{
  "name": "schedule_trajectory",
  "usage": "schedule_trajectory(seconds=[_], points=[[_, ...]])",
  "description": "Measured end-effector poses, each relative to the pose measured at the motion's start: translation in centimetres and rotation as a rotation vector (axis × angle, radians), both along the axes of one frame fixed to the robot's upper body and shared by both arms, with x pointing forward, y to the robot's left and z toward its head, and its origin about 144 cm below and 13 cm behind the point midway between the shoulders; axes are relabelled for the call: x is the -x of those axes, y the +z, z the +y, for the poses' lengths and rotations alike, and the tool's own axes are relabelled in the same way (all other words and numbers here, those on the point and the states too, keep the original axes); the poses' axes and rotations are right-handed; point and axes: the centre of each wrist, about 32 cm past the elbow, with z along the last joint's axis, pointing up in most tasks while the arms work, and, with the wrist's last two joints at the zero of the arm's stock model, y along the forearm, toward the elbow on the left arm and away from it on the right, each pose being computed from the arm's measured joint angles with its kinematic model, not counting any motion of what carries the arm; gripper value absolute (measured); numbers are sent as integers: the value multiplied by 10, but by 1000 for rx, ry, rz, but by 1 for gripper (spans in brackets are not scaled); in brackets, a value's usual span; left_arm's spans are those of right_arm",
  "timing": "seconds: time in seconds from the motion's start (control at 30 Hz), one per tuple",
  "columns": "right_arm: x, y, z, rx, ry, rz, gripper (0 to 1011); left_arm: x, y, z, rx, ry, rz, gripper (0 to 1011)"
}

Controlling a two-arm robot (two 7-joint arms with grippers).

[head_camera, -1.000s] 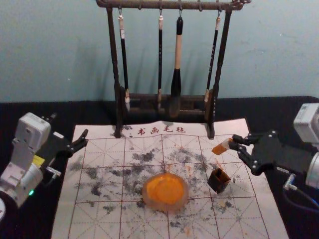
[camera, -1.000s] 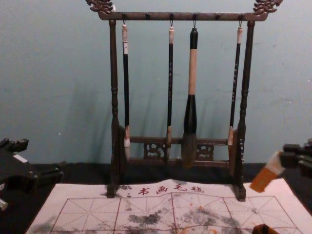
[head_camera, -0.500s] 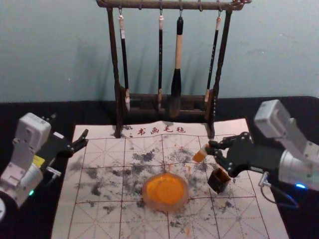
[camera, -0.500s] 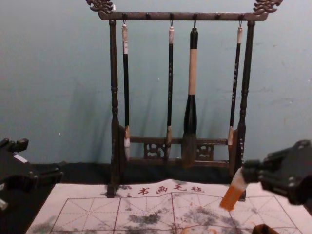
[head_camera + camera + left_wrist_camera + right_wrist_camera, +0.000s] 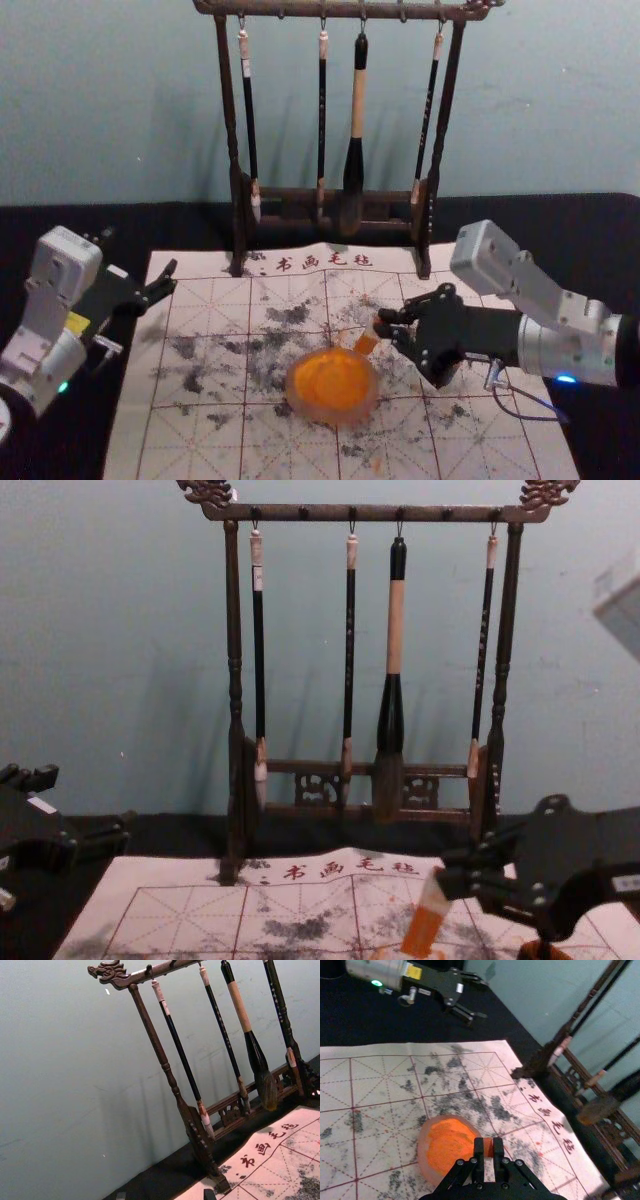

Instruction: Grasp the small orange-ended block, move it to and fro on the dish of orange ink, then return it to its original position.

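In the head view my right gripper is shut on the orange-ended block, whose orange end tilts down beside the upper right rim of the dish of orange ink. The chest view has the block slanting down from the right gripper, its upper part pale. The right wrist view has the right gripper shut on the block, near the ink dish. Whether block and dish touch, I cannot tell. My left gripper stays parked open at the mat's left side.
Behind the dish stands a dark wooden rack with several hanging brushes. A marked calligraphy mat lies under the dish. A dark square holder is partly visible at the chest view's bottom edge, near the right gripper.
My right gripper has carried the block leftward and toward the dish, passing in front of the dark holder in the head view. The left arm has stayed still.
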Motion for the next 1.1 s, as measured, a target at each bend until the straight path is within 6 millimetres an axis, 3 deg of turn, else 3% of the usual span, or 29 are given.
schedule_trajectory(seconds=[1.1], points=[[-7, -4, 32, 95, 145, 13, 75, 0, 0, 0, 0, 0, 0, 1001]])
